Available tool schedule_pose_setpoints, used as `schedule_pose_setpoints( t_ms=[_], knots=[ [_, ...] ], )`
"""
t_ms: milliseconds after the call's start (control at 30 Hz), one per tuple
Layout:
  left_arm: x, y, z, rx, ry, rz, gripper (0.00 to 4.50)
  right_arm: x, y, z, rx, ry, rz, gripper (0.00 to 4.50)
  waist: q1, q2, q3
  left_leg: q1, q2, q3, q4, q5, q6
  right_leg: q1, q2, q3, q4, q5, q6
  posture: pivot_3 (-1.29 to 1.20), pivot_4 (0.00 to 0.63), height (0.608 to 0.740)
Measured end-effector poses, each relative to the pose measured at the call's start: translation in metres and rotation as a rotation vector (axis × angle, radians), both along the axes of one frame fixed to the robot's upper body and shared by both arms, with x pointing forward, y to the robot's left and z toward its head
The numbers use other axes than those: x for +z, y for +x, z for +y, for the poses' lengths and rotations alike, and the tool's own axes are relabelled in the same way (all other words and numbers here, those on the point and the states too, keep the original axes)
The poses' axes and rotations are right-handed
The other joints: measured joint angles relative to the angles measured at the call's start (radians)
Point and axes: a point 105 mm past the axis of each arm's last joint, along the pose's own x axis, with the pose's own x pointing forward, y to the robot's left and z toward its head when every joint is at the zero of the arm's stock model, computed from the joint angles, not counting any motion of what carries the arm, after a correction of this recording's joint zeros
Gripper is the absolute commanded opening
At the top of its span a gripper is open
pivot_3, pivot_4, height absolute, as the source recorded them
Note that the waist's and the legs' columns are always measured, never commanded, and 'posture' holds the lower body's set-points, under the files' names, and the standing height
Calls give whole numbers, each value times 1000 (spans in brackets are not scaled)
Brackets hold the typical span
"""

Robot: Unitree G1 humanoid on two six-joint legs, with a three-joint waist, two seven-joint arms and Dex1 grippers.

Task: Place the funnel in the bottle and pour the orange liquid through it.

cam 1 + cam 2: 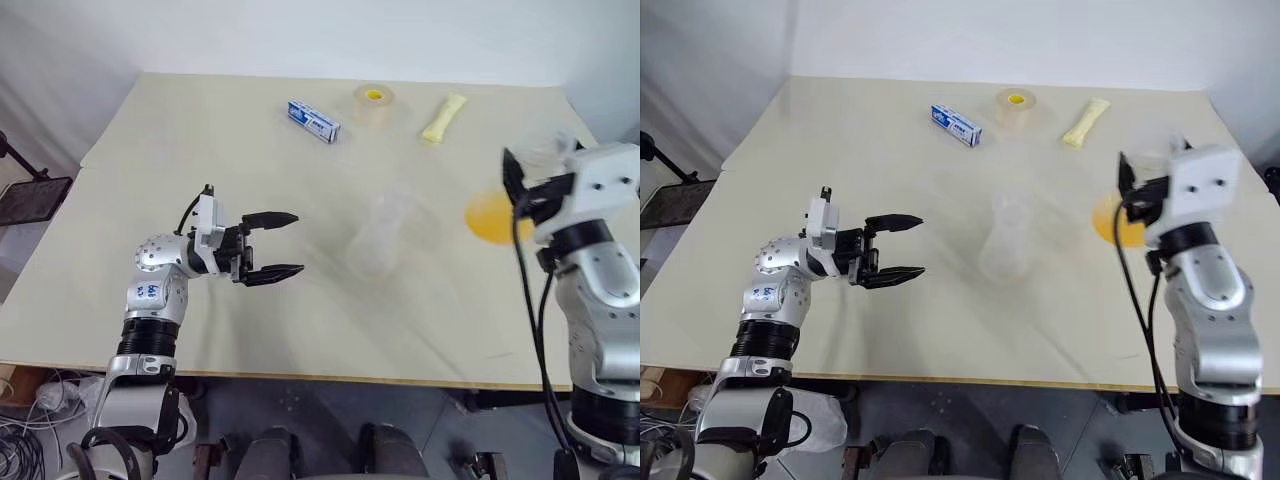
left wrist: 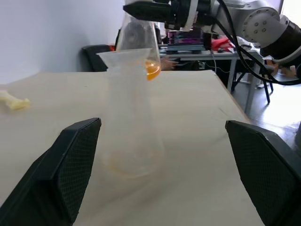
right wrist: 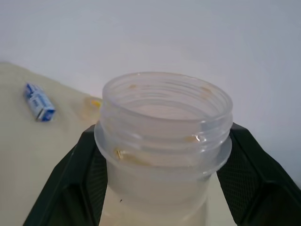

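At frame centre, bottle (image 1: 380,235) with funnel (image 2: 128,56) seated; light, tippy, unheld. Right gripper (image 3: 160,155) clamped on container of orange liquid (image 1: 492,216), right edge. Left gripper (image 1: 274,245) spread wide, empty.

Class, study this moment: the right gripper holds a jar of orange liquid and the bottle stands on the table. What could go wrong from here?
1. The bottle stands unheld. The left gripper is open and apart from it, so a nudge may tip it.
2. The jar in the right gripper has a wide mouth, so the orange liquid may spill past the bottle's slimmer neck.
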Motion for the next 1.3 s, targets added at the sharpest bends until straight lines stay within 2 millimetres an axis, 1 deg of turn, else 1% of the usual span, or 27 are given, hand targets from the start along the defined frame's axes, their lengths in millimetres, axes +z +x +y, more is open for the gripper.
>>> schedule_pose_setpoints(
  t_ms=[67, 133, 233, 267, 400, 600, 667, 767, 1033, 1300],
  knots=[
    [1, 0, 1, 0, -29, -3, 4500, 1, 8, 10, 15, -59, 1, 2746, -1, 0, 0, -1, 0, 0, 0, 0, 0, -1, -1, 0, 0, 0, 0, 0, 150, 740],
    [2, 1, 3, 5, -53, -11, 4500, 6, 15, 22, 34, -123, -25, 2746, -4, 0, 0, -2, 0, 0, 0, 0, 0, -1, -1, -1, 0, 0, 0, 0, 150, 740],
    [7, 1, 3, 4, -105, -18, 4500, 10, 19, 43, 64, -288, -72, 2746, -12, 0, 0, -1, 0, 0, 0, 0, 0, -1, -1, -3, 0, 0, 0, 0, 150, 740],
    [7, 1, 2, 0, -117, -18, 4500, 11, 20, 46, 68, -306, -80, 2746, -13, 0, 0, -1, 1, 0, 0, 0, 0, -1, -1, -3, 0, 0, 0, 0, 150, 740],
    [12, 0, 3, -15, -204, -1, 4500, 4, 20, 70, 119, -476, -121, 2746, -15, 0, 0, -2, 1, 0, 0, 0, 0, -2, -1, -4, 0, 0, 0, 0, 150, 740],
    [7, -2, 5, -18, -223, 31, 4500, -4, 16, 93, 172, -661, -183, 2746, -13, 0, 0, -2, 1, 0, 1, 0, 0, -2, -1, -4, 0, 0, 0, 0, 150, 740],
    [8, -3, 4, -23, -226, 31, 4500, -4, 17, 94, 164, -698, -201, 2746, -13, 0, 0, -2, 2, 0, 1, 0, 0, -2, -1, -4, 0, 0, 0, 0, 150, 740],
    [10, -4, 3, -33, -224, 29, 4500, 1, 18, 97, 146, -752, -246, 2746, -15, 0, 0, -2, 2, 0, 1, 0, 0, -2, -1, -4, 0, 0, 0, 0, 150, 740],
    [10, -5, 2, -39, -224, 37, 4500, 13, 22, 95, 92, -856, -318, 2746, -14, 0, 0, -2, 2, 0, 1, 0, 0, -2, -1, -4, 0, 0, 0, 0, 150, 740],
    [10, -5, -1, -48, -234, 39, 4500, 12, 25, 88, 68, -929, -334, 2746, -15, 0, 0, -2, 2, 0, 0, 0, 0, -2, -1, -4, 0, 0, 0, 0, 150, 740]
  ],
)
